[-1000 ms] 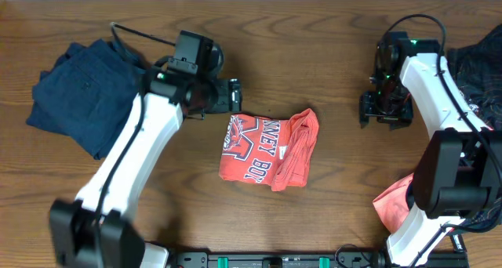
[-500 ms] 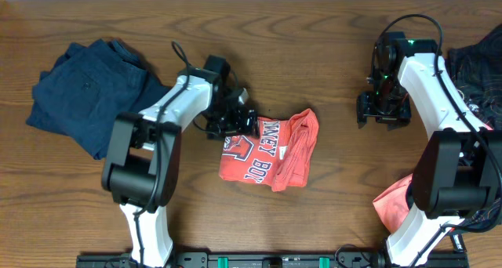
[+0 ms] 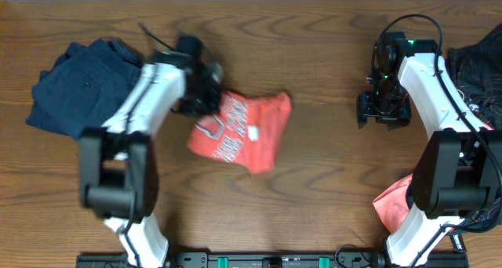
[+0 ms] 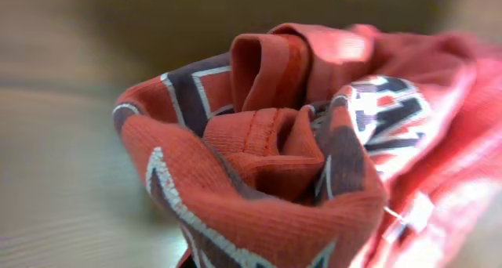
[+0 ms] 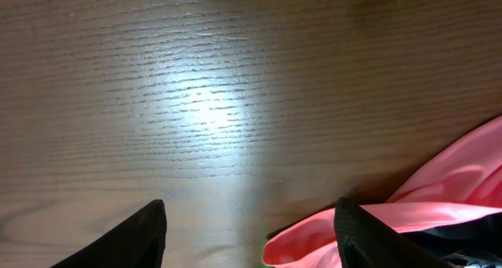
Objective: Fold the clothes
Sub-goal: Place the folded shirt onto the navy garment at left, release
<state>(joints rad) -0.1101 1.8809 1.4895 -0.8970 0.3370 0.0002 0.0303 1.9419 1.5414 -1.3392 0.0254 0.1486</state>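
Observation:
The folded red-orange T-shirt (image 3: pixel 243 131) with white-and-navy lettering lies left of the table's middle. My left gripper (image 3: pixel 209 102) is shut on its upper left edge; the arm is blurred with motion. In the left wrist view the bunched T-shirt (image 4: pixel 298 150) fills the middle and right of the frame and hides the fingers. My right gripper (image 3: pixel 384 109) hangs open over bare wood at the right; its fingertips (image 5: pixel 137 237) have nothing between them. A salmon-pink shirt (image 5: pixel 447 193) lies beside the right finger.
A folded dark navy garment (image 3: pixel 78 88) rests at the far left. A black printed jersey (image 3: pixel 480 64) lies at the right edge. The salmon-pink shirt (image 3: pixel 392 205) sits by the right arm's base. Bare wood (image 3: pixel 329 166) separates the T-shirt from the right arm.
My left gripper came down onto the T-shirt's left edge, shut on it and dragged the shirt left and slightly up. The right arm stayed still.

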